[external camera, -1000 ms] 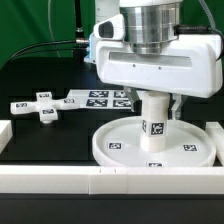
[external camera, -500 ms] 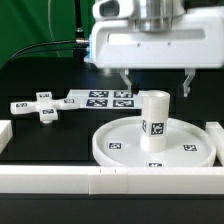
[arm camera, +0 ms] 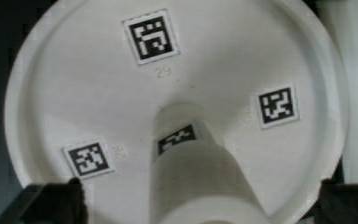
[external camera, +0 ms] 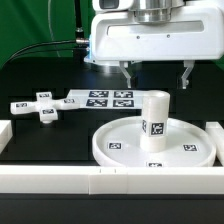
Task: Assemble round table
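One gripper point(external camera: 156, 85), wide and empty, just above the upright post point(external camera: 153, 120) on the round disc point(external camera: 122, 131).

Disc point(external camera: 122, 131), post point(external camera: 153, 108), cross-shaped piece point(external camera: 42, 109): smooth white plastic, faint sheen. Tabletop point(external camera: 50, 142): black, matt. Border bar point(external camera: 50, 181): smooth white.

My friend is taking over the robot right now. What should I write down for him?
The gripper is open and empty, hovering just above the post.
The post stands upright in the middle of the round disc; how firmly it sits cannot be told.
The cross-shaped piece lies loose on the table, at the exterior view's left, beside the marker board.
Done: post set on the disc.
Left: probably fetch the cross-shaped piece and fit it onto the post.
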You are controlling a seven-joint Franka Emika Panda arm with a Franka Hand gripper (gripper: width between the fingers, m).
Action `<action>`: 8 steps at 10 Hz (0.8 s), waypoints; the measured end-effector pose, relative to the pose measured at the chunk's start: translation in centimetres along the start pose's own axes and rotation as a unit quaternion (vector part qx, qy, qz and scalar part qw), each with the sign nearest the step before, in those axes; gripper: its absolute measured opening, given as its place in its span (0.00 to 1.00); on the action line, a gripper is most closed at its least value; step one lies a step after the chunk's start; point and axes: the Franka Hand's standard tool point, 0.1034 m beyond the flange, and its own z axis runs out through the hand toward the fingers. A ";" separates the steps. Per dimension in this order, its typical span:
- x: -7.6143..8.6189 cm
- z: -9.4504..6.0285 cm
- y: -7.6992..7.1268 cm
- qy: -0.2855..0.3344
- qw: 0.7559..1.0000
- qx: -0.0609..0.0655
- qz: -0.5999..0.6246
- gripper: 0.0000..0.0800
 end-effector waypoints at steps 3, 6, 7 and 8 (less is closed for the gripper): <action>-0.7 -0.1 4.5 -0.013 0.991 -0.002 -0.136 0.81; -0.7 0.0 4.4 -0.014 0.990 -0.001 -0.143 0.81; -0.7 0.2 4.7 -0.014 0.984 -0.004 -0.179 0.81; -0.6 0.8 5.9 -0.013 0.968 -0.006 -0.251 0.81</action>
